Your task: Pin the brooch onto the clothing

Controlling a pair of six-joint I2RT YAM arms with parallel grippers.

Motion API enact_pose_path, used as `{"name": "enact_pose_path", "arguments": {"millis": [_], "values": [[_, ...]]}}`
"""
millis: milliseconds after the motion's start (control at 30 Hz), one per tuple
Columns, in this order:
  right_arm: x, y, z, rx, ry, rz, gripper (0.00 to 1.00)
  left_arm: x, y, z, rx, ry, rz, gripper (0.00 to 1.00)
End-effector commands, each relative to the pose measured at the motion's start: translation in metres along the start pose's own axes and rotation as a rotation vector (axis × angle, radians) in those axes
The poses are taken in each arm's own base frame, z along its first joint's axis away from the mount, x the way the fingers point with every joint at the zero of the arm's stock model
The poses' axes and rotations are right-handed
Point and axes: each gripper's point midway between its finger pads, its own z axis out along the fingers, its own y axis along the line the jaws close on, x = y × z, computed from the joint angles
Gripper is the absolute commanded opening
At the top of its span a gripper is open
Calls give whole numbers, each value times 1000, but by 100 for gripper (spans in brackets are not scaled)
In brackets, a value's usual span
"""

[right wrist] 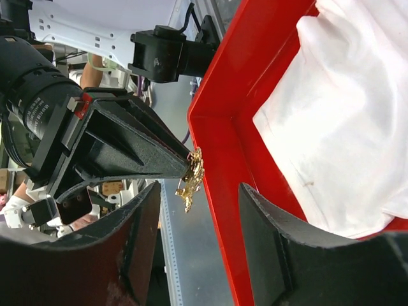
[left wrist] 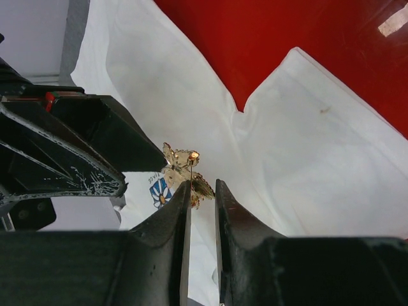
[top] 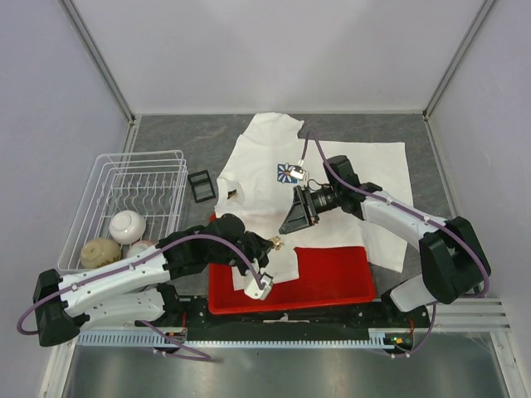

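The clothing [top: 257, 178], a white T-shirt with a blue daisy print [top: 289, 172], lies spread on the table, one sleeve over the red tray [top: 332, 278]. My left gripper [top: 272, 243] is shut on the tiny gold brooch [top: 279, 244] and holds it in the air above the shirt. In the left wrist view the brooch [left wrist: 182, 169] sticks out past the fingertips. My right gripper [top: 290, 222] reaches in from the right. In the right wrist view the right gripper [right wrist: 199, 186] stands open, its two fingers on either side of the brooch [right wrist: 191, 178] without touching it.
A white wire dish rack [top: 99, 199] with bowls stands at the left. A small black square tray [top: 202, 186] sits beside the shirt's collar. The shirt's body [top: 386, 178] lies under the right arm. Light walls enclose the table.
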Motion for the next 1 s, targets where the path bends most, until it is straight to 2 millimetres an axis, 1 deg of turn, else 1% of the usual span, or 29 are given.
{"name": "enact_pose_path", "arguments": {"millis": [0, 267, 300, 467, 500, 567, 600, 633, 667, 700, 733, 767, 833, 867, 900, 933, 967], "values": [[4, 3, 6, -20, 16, -12, 58, -6, 17, -5, -67, -13, 96, 19], [13, 7, 19, -42, 58, -11, 48, -10, 16, -6, -68, -27, 127, 20], [13, 7, 20, -45, 61, -8, 45, -10, 14, -7, -67, -31, 134, 19], [12, 10, 23, -66, 68, 7, 38, -11, 13, -6, -65, -35, 153, 19], [12, 11, 23, -71, 68, 10, 35, -11, 14, -7, -68, -35, 153, 19], [10, 11, 23, -75, 63, 18, 31, -11, 14, -7, -71, -34, 150, 20], [10, 12, 24, -78, 63, 15, 24, -11, 15, -8, -74, -35, 150, 20], [10, 13, 24, -80, 63, 16, 21, -11, 14, -8, -74, -36, 152, 20], [10, 14, 23, -82, 62, 21, 17, -11, 13, -8, -73, -35, 153, 22], [9, 15, 23, -87, 61, 20, 5, -10, 12, -8, -75, -33, 156, 25], [9, 16, 23, -88, 59, 21, 0, -10, 11, -9, -77, -31, 155, 29], [8, 18, 22, -88, 56, 15, 0, -8, 13, -10, -85, -20, 155, 41], [6, 20, 21, -88, 47, -3, 0, -6, 15, -13, -102, -8, 121, 57], [3, 22, 19, -80, 29, -21, 0, -5, 18, -15, -115, 6, 105, 67], [-2, 22, 15, -74, 10, -38, 0, -6, 23, -20, -136, 9, 50, 71], [-6, 22, 12, -70, -6, -50, 0, -7, 27, -25, -156, 9, 17, 80], [-10, 25, 7, -67, -25, -70, 0, -7, 32, -31, -177, 17, -25, 81]]}}
